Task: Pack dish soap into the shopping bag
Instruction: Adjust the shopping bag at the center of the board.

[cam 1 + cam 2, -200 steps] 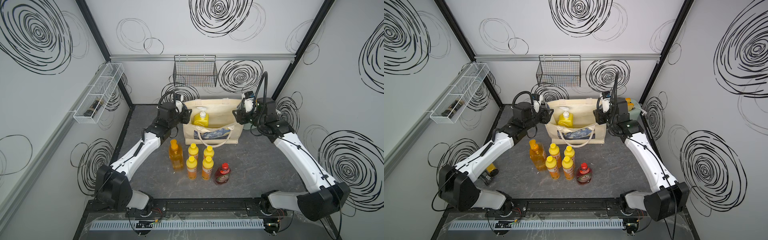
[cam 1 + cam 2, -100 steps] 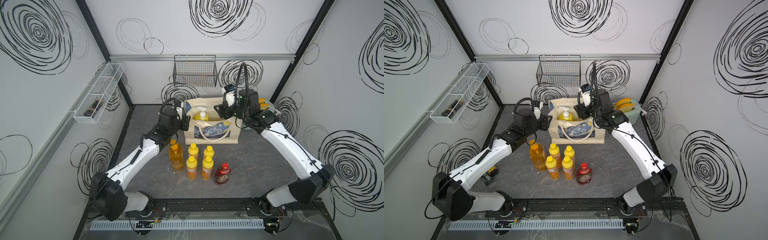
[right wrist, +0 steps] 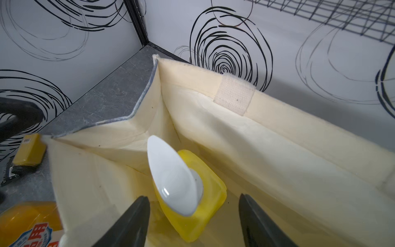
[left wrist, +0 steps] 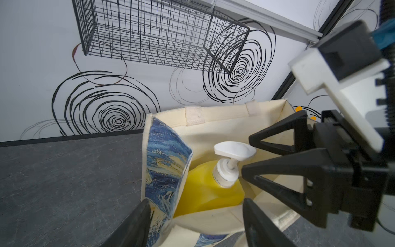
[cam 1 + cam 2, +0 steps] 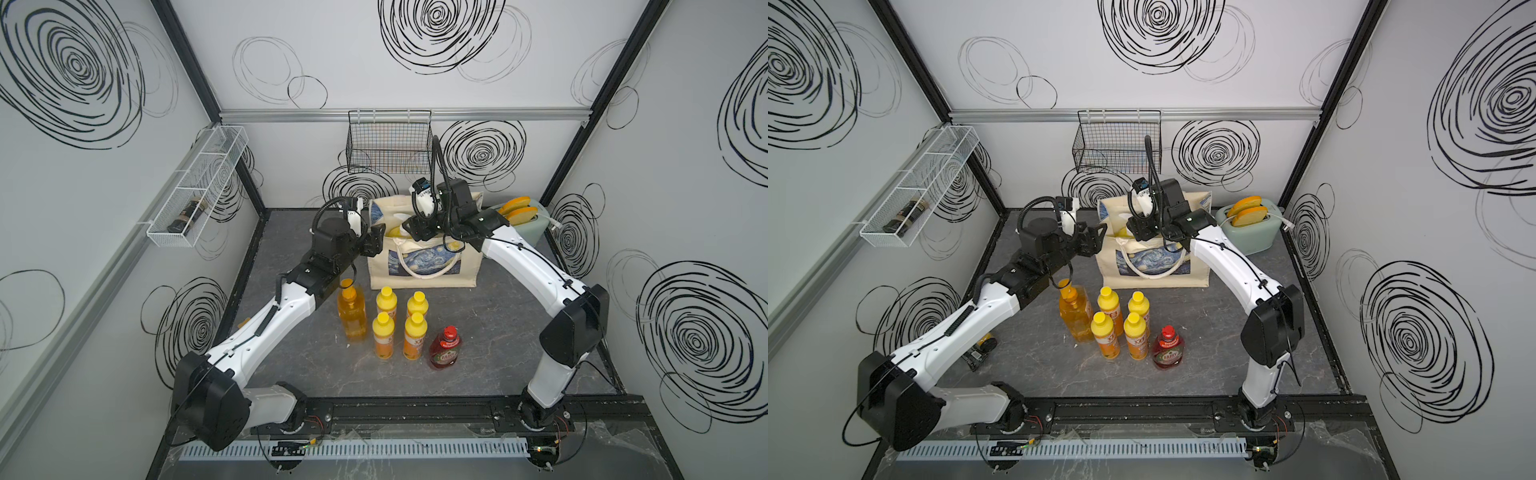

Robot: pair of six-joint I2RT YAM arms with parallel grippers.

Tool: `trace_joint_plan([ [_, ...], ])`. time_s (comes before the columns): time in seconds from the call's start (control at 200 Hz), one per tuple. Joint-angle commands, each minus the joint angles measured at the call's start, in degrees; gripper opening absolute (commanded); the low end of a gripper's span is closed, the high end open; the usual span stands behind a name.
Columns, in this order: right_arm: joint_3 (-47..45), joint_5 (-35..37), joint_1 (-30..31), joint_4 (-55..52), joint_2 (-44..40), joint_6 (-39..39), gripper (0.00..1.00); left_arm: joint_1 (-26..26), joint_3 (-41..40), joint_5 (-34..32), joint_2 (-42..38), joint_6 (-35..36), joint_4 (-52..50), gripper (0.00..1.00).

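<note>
The cream shopping bag (image 5: 426, 272) (image 5: 1154, 272) with the blue print stands upright at the back of the table, mouth open. Inside it stands a yellow dish soap bottle with a white pump (image 4: 205, 190) (image 3: 201, 213). My right gripper (image 5: 419, 228) (image 3: 193, 205) hangs open over the bag's mouth, above that bottle. My left gripper (image 5: 376, 239) (image 4: 195, 213) is open at the bag's left end, with the near corner between its fingers, unclamped. In front of the bag stand a clear orange pump bottle (image 5: 352, 316), several small yellow bottles (image 5: 383, 338) and a red Fairy bottle (image 5: 445, 349).
A black wire basket (image 5: 388, 145) hangs on the back wall above the bag. A white wire shelf (image 5: 199, 187) on the left wall holds a dark bottle. A pale green toaster (image 5: 1252, 228) stands right of the bag. A small yellow block (image 3: 30, 151) lies left of the bag.
Both grippers have opened wider. The right arm swung from the bag's right end to above its mouth. The left gripper barely moved at the bag's left end.
</note>
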Motion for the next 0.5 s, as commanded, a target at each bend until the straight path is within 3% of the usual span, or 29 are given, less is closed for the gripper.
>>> trace_joint_plan([
  [0.0, 1.3, 1.3, 1.2, -5.3, 0.9, -1.2, 0.74, 0.4, 0.9, 0.7, 2.1, 0.0, 2.4, 0.72],
  [0.19, -8.5, 3.1, 4.2, -6.5, -4.3, 1.0, 0.76, 0.2, 0.5, 0.6, 2.4, -0.4, 2.9, 0.82],
  [0.29, -10.2, 3.9, 4.5, -7.5, -6.1, 1.6, 0.78, -0.2, 0.5, 1.0, 3.2, -0.7, 2.7, 0.83],
  [0.39, -10.1, 6.7, 4.4, -7.5, -6.8, 2.3, 0.78, -0.8, -0.3, 1.2, 4.0, -0.6, 2.1, 0.75],
  [0.495, -11.1, 6.8, 3.4, -6.4, -7.6, 2.4, 0.78, -1.0, -2.3, 0.4, 4.0, -0.3, 1.5, 0.56],
])
